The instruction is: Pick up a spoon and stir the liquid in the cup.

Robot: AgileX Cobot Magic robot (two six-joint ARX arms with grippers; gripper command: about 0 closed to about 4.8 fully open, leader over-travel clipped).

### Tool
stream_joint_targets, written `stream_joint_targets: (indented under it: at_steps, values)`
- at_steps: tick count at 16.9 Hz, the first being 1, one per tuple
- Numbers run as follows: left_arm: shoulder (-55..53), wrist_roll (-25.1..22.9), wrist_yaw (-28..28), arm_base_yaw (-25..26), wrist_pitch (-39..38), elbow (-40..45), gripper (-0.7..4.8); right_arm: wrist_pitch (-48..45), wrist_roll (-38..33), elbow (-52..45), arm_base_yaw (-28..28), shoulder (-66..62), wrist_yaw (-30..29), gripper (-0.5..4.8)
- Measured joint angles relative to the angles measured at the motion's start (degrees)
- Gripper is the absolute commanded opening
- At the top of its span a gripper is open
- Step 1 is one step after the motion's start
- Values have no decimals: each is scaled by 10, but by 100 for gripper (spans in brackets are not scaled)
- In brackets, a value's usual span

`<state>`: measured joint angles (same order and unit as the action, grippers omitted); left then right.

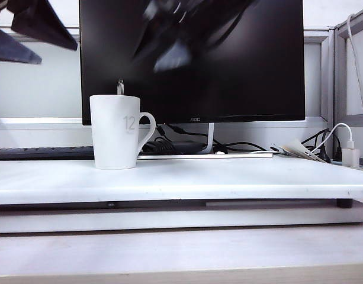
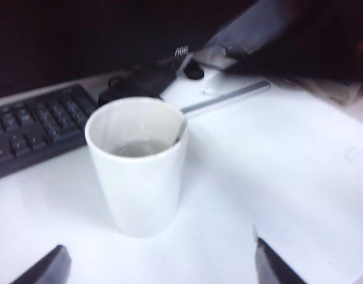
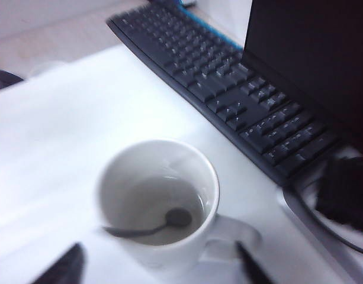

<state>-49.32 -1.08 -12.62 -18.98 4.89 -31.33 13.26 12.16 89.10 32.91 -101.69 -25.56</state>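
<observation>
Spoon (image 3: 147, 227) leaning free in cup (image 3: 160, 198). Right gripper (image 3: 160, 266) above cup, jaws apart; left gripper (image 2: 160, 266) beside cup, jaws apart. Risk: nudged handle tips cup, spills.

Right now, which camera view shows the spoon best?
The right wrist view: the spoon lies with its bowl in the liquid. The left wrist view shows mostly its handle; the exterior view only its tip above the cup.

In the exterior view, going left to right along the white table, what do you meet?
Dark keyboard → tall white ceramic cup with a silvery spoon handle sticking out → silver monitor stand → white charger plug.
</observation>
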Motion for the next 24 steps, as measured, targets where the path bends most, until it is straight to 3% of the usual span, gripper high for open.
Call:
stream_joint_targets:
  at_steps: [4,6,9,12,24]
  values:
    - [-4,2,0,0,-2,0,413,-26,6,-52,5,93,-27,323]
    - [-4,27,0,0,0,0,413,-50,8,-120,11,81,-28,321]
    - [-4,33,0,0,-2,0,413,-224,6,-240,38,65,-25,310]
    - [-5,33,0,0,-4,0,413,-343,-18,-240,45,35,1,310]
    - [-5,32,0,0,-13,0,413,-452,-17,-240,43,-36,16,301]
